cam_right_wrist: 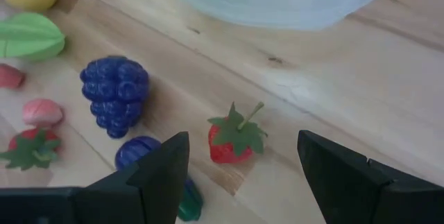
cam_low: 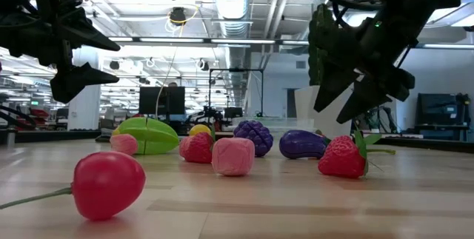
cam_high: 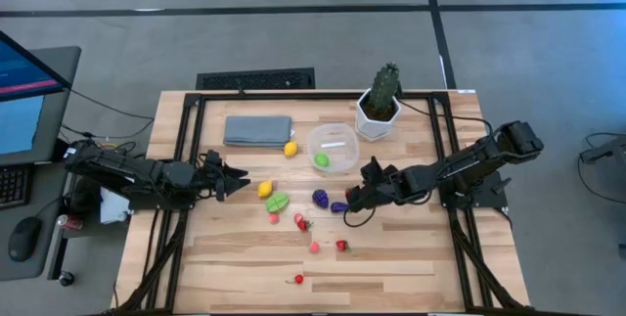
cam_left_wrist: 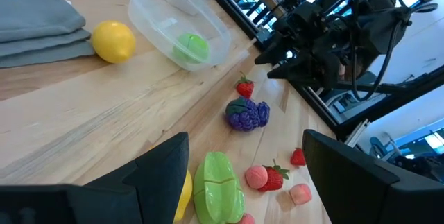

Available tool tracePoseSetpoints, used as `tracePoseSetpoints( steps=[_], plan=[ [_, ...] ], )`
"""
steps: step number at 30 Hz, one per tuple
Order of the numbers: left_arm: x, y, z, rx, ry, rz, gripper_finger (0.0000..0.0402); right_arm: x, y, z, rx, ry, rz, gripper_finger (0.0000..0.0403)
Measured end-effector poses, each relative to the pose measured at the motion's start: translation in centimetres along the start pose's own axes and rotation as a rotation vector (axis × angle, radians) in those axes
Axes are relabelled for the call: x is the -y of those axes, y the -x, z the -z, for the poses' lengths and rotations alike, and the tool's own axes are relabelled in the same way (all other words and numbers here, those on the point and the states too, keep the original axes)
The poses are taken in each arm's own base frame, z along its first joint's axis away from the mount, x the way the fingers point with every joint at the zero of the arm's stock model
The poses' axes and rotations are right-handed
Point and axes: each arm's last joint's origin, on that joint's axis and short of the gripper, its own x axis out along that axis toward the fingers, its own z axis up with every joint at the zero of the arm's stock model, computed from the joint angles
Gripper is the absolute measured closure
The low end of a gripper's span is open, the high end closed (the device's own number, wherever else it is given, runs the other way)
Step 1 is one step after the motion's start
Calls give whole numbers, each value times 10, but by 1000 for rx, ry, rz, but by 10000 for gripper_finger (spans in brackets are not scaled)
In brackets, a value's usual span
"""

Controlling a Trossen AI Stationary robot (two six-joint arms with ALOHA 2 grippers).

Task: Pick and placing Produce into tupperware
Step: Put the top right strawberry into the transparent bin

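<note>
The tupperware (cam_high: 334, 147) is a square clear tub on the table's far middle, with a green piece (cam_high: 321, 160) inside. Toy produce lies scattered near it: a lemon (cam_high: 290, 148), a yellow piece (cam_high: 265, 189), a green star fruit (cam_high: 278, 202), purple grapes (cam_high: 320, 198), an eggplant (cam_high: 338, 206) and small red pieces. My right gripper (cam_high: 354, 197) hangs open beside the eggplant; in its wrist view a strawberry (cam_right_wrist: 234, 137) lies just ahead of the gripper (cam_right_wrist: 243, 175), with the grapes (cam_right_wrist: 114, 93) beside it. My left gripper (cam_high: 243, 181) is open, left of the yellow piece, touching nothing.
A potted cactus (cam_high: 380, 101) stands right of the tupperware, and a folded grey-blue cloth (cam_high: 258, 130) lies to its left. Red and pink pieces (cam_high: 314, 248) dot the near middle of the table. Bare wood lies toward the near edge (cam_high: 391, 277).
</note>
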Motion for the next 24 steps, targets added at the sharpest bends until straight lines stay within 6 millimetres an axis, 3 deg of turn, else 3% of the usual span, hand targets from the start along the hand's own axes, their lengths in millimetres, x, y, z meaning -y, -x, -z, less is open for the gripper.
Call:
tracePoseSetpoints(
  steps=[24],
  plan=[
    [0,0,0,4,1,-3,129,7,-7,-13,-80,-245,-5,112]
  ],
)
